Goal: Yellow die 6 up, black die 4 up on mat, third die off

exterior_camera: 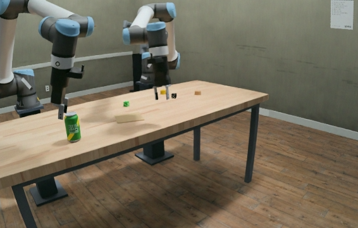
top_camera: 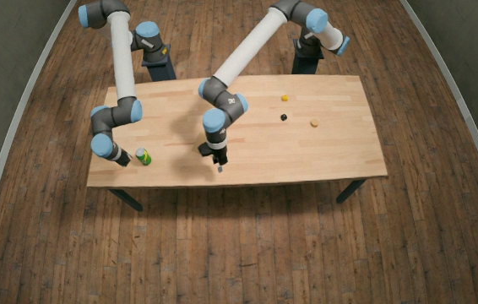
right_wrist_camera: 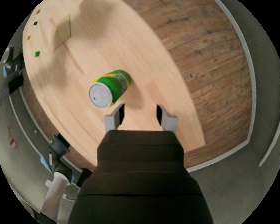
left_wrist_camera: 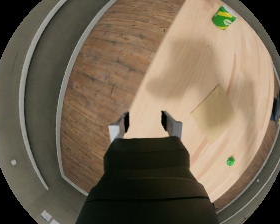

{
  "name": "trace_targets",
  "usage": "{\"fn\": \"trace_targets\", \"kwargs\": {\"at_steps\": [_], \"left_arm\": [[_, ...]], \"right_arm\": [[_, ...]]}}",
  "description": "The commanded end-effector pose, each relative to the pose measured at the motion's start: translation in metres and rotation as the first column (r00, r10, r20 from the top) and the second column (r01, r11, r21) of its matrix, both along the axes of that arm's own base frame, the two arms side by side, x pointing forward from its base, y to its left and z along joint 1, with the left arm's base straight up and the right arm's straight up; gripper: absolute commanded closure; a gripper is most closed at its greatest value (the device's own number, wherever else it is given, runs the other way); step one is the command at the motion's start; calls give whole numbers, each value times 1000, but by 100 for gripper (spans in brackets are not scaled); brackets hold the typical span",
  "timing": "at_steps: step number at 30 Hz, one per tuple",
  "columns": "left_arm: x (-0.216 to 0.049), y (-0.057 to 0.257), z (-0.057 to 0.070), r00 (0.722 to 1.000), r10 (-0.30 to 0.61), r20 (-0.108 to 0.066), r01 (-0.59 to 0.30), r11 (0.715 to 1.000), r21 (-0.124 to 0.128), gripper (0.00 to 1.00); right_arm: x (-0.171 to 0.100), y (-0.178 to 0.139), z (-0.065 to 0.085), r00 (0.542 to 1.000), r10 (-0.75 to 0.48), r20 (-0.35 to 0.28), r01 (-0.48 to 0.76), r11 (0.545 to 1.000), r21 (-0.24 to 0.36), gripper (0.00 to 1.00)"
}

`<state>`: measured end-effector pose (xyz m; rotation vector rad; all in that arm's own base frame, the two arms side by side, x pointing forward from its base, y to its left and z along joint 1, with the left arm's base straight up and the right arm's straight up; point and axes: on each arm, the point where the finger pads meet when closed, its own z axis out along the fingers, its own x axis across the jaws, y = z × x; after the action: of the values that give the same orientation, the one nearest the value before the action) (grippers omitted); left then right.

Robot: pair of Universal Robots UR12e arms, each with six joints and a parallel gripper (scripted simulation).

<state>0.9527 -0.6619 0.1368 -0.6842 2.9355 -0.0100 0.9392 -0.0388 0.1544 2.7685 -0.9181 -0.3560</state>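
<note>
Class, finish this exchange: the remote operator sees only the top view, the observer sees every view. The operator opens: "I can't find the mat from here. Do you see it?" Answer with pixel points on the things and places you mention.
Observer: Yes. The exterior and both wrist views show the mat [exterior_camera: 129, 119] [left_wrist_camera: 214, 114] [right_wrist_camera: 62, 32], a pale yellowish sheet.
Operator: I see a yellow die [top_camera: 285, 98] and a black die [top_camera: 284, 117] [exterior_camera: 174, 95]. Where is the third?
Observer: The green die [exterior_camera: 126, 104] [left_wrist_camera: 231, 161] [right_wrist_camera: 37, 53] is off the mat, with a gap between them.
Operator: Is the left end effector [top_camera: 218, 165] [exterior_camera: 162, 99] [left_wrist_camera: 145, 117] holding anything?
Observer: No. In its wrist view, the fingers stand wide apart with nothing between them.
</note>
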Motion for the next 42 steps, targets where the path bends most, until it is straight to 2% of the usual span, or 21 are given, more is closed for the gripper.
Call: {"fn": "trace_targets", "kwargs": {"at_steps": [1,9,16,18,23,29,33,35,36,37,42], "left_arm": [[2,3,2,1000,-1,1,1,1000,-1,0],[28,68,7,1000,-15,-4,15,1000,7,0],[59,165,14,999,-35,-13,35,999,18,0],[59,165,14,999,-35,-13,35,999,18,0],[78,252,20,998,-54,-23,54,998,27,0],[88,354,27,996,-81,-38,83,996,38,0],[89,422,31,994,-102,-50,104,994,44,0],[89,422,31,994,-102,-50,104,994,44,0],[88,463,33,993,-108,-53,110,993,45,0],[87,470,34,992,-113,-56,116,992,46,0],[77,555,38,989,-134,-68,137,989,49,0]], "right_arm": [[0,2,2,1000,4,3,-4,1000,1,0],[-5,34,2,998,64,13,-65,998,14,0],[-14,79,3,988,150,29,-151,988,32,0],[-14,79,3,988,150,29,-151,988,32,0],[-25,120,4,972,229,44,-231,972,47,0],[-44,176,5,939,337,66,-341,938,66,0],[-56,206,5,915,395,79,-400,913,76,0],[-56,206,5,915,395,79,-400,913,76,0],[-60,216,5,906,414,84,-420,904,79,0],[-65,226,6,897,434,88,-441,894,82,0],[-85,267,6,852,512,108,-521,848,93,0]]}}
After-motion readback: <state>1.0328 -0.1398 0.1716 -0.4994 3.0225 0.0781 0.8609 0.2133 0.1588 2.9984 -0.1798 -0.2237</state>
